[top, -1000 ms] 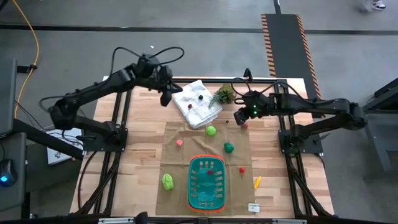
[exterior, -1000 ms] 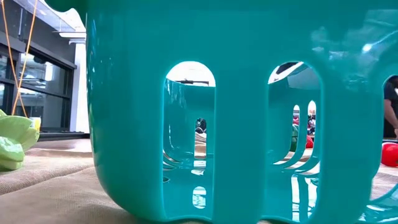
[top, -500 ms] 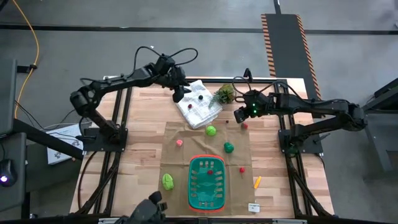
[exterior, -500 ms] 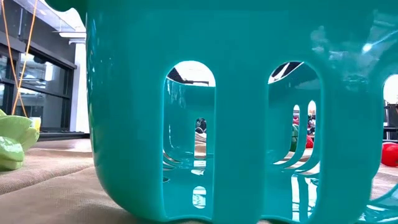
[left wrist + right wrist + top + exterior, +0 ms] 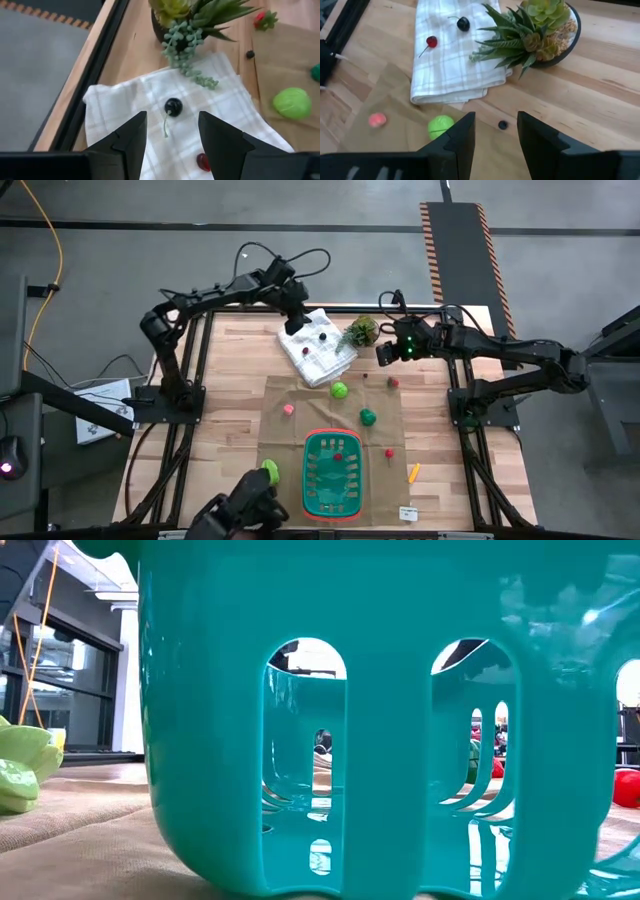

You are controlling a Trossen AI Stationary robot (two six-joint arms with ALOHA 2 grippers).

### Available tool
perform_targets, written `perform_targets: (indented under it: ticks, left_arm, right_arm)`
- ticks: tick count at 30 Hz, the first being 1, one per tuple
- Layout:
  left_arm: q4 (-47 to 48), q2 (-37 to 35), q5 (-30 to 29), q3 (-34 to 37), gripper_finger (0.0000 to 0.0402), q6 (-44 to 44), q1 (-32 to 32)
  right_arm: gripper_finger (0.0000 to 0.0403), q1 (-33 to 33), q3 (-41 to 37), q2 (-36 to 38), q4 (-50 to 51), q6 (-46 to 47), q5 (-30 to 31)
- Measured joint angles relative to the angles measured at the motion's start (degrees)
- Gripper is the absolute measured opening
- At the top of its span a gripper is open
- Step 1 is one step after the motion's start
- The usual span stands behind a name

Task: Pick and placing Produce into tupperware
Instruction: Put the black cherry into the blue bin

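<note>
The tupperware, a green basket [image 5: 333, 470] with a red-orange rim, stands near the table's front edge on a brown mat and holds a small red piece [image 5: 338, 457]. Produce lies around it: green pieces [image 5: 339, 390] [image 5: 368, 417] [image 5: 269, 471], a pink one [image 5: 288, 409], red ones [image 5: 389, 452] [image 5: 394, 382] and an orange one [image 5: 413, 472]. A dark cherry [image 5: 173, 106] and a red cherry [image 5: 202, 161] rest on the white cloth [image 5: 318, 348]. My left gripper [image 5: 297, 322] hovers open over the cloth's far edge, with the dark cherry ahead of its fingers. My right gripper [image 5: 384, 356] hangs open beside the plant.
A potted plant [image 5: 360, 332] stands at the far edge between the two grippers. A small dark ball [image 5: 503, 125] lies on the wood ahead of the right gripper. A dark shape, perhaps a person [image 5: 240, 515], shows at the near edge. The basket wall [image 5: 330, 720] fills the low view.
My left gripper has swung along the far edge toward the table's right and now stands over the white cloth. My right gripper has drawn a little toward the far edge. The dark shape at the near edge has come into view and grown.
</note>
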State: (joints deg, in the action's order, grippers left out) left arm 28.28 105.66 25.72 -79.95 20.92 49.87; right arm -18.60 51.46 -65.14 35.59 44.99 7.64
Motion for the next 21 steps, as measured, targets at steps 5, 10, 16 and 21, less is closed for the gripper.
perform_targets:
  ticks: [5, 10, 16, 21]
  left_arm:
    - [6.99, 4.79, -1.99, -5.65, 0.0167, 2.94, 0.00]
    - [11.30, 7.37, -4.33, -7.79, 0.0168, 5.78, 0.00]
    - [11.47, 8.58, -3.74, -7.79, 0.0168, 8.53, -0.48]
    - [11.89, 8.77, -3.23, -7.77, 0.0168, 15.11, -2.69]
  right_arm:
    - [0.0138, -0.19, 0.00, 0.00, -0.04, 1.09, 0.02]
    - [0.0138, -0.15, 0.00, -0.02, -0.09, 1.49, 0.01]
    - [0.0138, -0.13, 0.00, -0.02, -0.15, 1.48, 0.04]
    - [0.0138, -0.13, 0.00, -0.04, -0.23, 1.31, 0.07]
